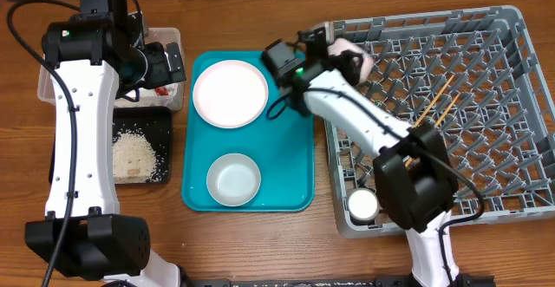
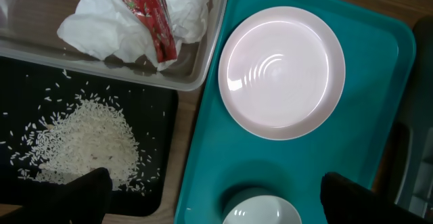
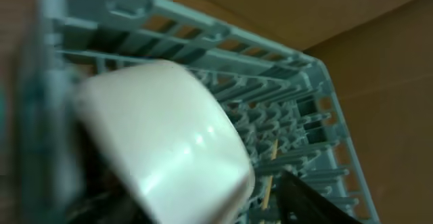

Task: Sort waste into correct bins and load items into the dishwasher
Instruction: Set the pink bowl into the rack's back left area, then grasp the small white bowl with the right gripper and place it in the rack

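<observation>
My right gripper [image 1: 345, 59] is opening and has let go of a pale bowl [image 1: 357, 60], which lies tilted over the left back corner of the grey-blue dish rack [image 1: 486, 148]. In the right wrist view a gap shows between the bowl and the right finger. My left gripper [image 1: 165, 61] is open and empty above the clear waste bin [image 1: 48, 83]; its fingers [image 2: 216, 207] stand wide apart. A pink plate [image 1: 230, 94] and a white bowl [image 1: 233, 180] sit on the teal tray [image 1: 290, 161]. The plate [image 2: 281, 72] also shows in the left wrist view.
The clear bin [image 2: 196, 68] holds crumpled tissue [image 2: 135, 21] and a red wrapper [image 2: 152, 17]. A black bin [image 1: 165, 122] in front of it holds rice [image 1: 134, 155]. Chopsticks [image 1: 438, 105] lie in the rack, and a white cup [image 1: 362, 204] stands at its front left corner.
</observation>
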### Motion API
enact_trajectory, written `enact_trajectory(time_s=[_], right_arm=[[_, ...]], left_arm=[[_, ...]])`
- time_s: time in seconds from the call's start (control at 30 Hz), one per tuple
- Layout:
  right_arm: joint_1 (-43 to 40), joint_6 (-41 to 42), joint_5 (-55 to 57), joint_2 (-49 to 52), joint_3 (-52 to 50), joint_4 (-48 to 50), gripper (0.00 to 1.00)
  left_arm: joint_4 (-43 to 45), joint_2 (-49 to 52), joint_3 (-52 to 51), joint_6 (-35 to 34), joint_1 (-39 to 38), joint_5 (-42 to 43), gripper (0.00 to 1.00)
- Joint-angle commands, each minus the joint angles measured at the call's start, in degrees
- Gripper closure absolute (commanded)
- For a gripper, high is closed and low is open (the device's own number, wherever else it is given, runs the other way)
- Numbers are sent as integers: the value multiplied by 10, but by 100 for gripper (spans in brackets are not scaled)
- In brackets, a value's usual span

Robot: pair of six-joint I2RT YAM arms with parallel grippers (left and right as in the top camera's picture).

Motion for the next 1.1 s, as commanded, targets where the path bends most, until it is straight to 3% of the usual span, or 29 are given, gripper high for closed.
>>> enact_trajectory(time_s=[0.0, 0.1, 0.2, 0.37, 0.5, 0.63, 0.73, 0.8, 0.9, 0.97, 1.07], right_arm=[[30, 15, -44, -7, 20, -34, 31], [37, 49, -89, -14, 43, -80, 24], [35, 49, -238, -30, 90, -129, 22], [35, 43, -630, -46, 119, -139, 23], [57, 50, -737, -45, 43, -87, 30], [110, 70, -760, -45, -62, -17, 36], [113, 96, -746, -43, -86, -4, 44], [113, 100, -747, -32, -86, 1, 56], [103, 99, -765, -11, -85, -2, 88], [87, 105, -770, -13, -72, -11, 96], [74, 108, -746, -28, -55, -29, 96]], left_arm=[[1, -1, 9, -1, -7, -4, 0], [1, -1, 9, -2, -7, -4, 0], [1, -1, 9, -2, -7, -4, 0], [1, -1, 9, -2, -8, -4, 0], [1, -1, 9, -2, -8, -4, 0], [1, -1, 9, -2, -8, -4, 0], [2, -1, 9, -2, -8, -3, 0], [2, -1, 9, -2, -8, -4, 0], [2, -1, 9, -2, -8, -4, 0], [2, -1, 9, -2, -8, -4, 0], [2, -1, 9, -2, -8, -4, 0]])
